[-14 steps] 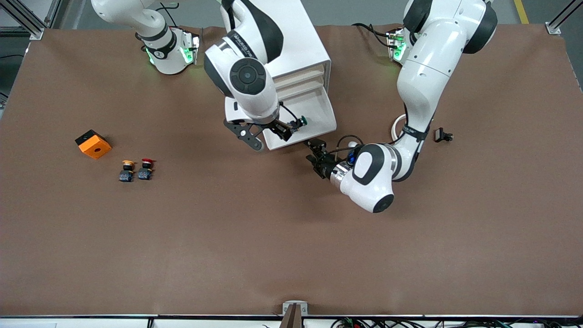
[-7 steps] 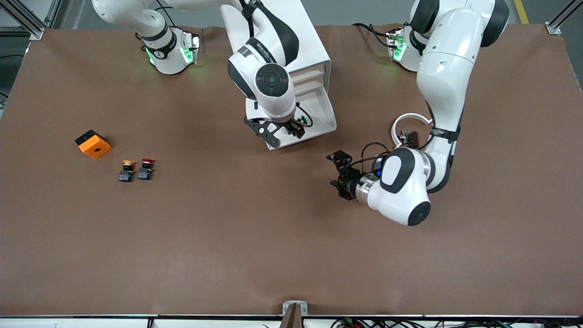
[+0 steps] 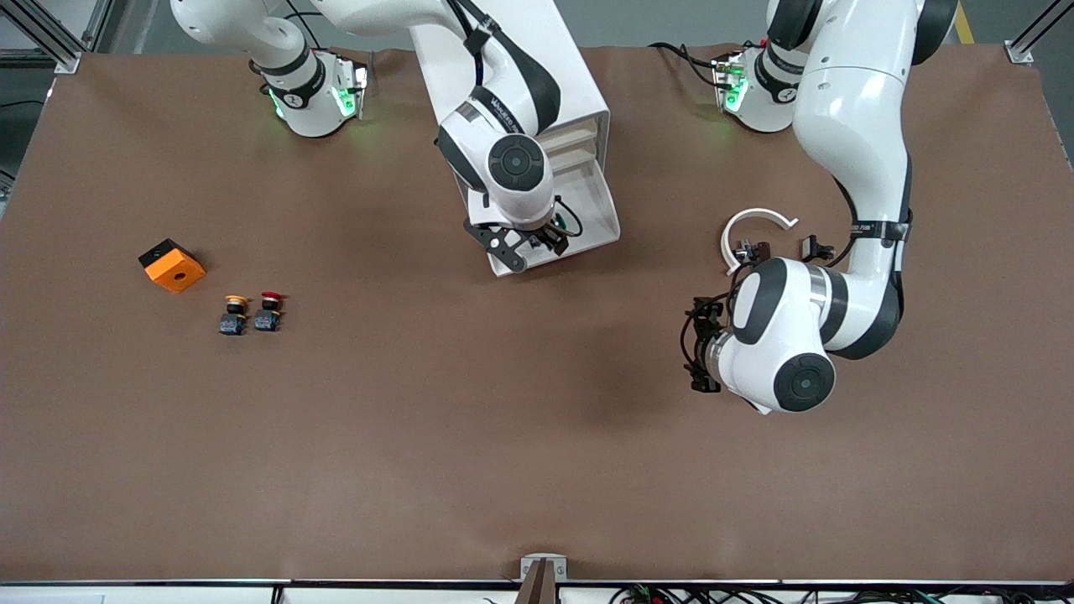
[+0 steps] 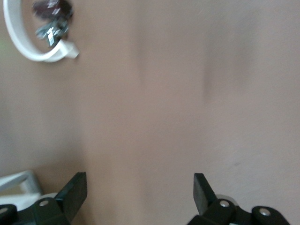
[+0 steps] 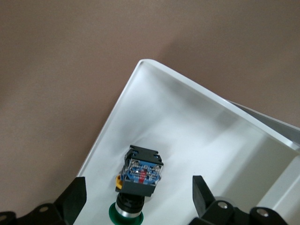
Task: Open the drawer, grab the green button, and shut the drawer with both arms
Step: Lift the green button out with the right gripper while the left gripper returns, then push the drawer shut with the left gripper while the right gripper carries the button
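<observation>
The white cabinet [image 3: 579, 92] stands between the arm bases with its lowest drawer [image 3: 601, 220] pulled open. The green-capped button [image 5: 139, 180] lies on its side on the drawer floor near a corner. My right gripper [image 3: 537, 243] hangs over the open drawer, open, with a finger on either side of the button in the right wrist view [image 5: 138, 201], not touching it. In the front view the gripper covers most of the button. My left gripper [image 3: 698, 344] is open and empty over bare brown table toward the left arm's end, as the left wrist view [image 4: 139, 192] shows.
A white open ring [image 3: 755, 222] and two small black parts [image 3: 816, 248] lie by the left arm's elbow. An orange box [image 3: 171, 265], a yellow-capped button [image 3: 234, 314] and a red-capped button [image 3: 269, 310] lie toward the right arm's end.
My left gripper has drawn away from the drawer front toward the left arm's end of the table. My right gripper has shifted over the drawer, to either side of the button.
</observation>
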You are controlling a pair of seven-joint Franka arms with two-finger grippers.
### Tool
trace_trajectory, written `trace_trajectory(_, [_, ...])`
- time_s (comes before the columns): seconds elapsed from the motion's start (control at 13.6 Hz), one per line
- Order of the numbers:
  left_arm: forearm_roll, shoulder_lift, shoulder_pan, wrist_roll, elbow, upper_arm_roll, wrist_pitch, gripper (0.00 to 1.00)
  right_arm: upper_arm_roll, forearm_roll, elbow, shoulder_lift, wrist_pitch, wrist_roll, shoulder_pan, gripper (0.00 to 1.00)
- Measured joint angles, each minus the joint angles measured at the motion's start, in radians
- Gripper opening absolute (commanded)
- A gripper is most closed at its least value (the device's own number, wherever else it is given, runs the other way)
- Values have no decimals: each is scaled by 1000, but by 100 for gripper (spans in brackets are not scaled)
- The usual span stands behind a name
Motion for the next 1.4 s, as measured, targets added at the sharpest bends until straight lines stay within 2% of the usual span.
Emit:
trace_trajectory(0.22, [137, -6, -4, 249, 1, 0, 21, 100, 0, 2, 0, 17, 1, 0, 0, 100])
trace_trajectory(0.52, [176, -57, 7, 652, 4, 2, 45, 100, 0, 3, 0, 43, 28, 0, 13, 100])
trace_trajectory(0.59, [178, -71, 11, 733, 3, 3, 45, 100, 1, 3, 0, 48, 35, 1, 18, 92])
trace_trajectory(0.66, [181, -81, 14, 791, -1, 3, 45, 100, 0, 3, 0, 50, 38, 0, 21, 74])
trace_trajectory(0.81, [183, -94, 14, 891, -21, 3, 46, 100, 0, 4, 0, 50, 40, -1, 21, 50])
trace_trajectory(1.03, [183, -143, 9, 1018, -137, -10, 120, 100, 0, 4, 0, 50, 40, -1, 21, 23])
trace_trajectory(1.11, [183, -174, 8, 1036, -209, -26, 180, 100, 0, 4, 0, 50, 40, -1, 21, 20])
trace_trajectory(1.4, [183, -283, -5, 1044, -501, -109, 404, 100, 0, 4, 2, 50, 39, -1, 21, 19])
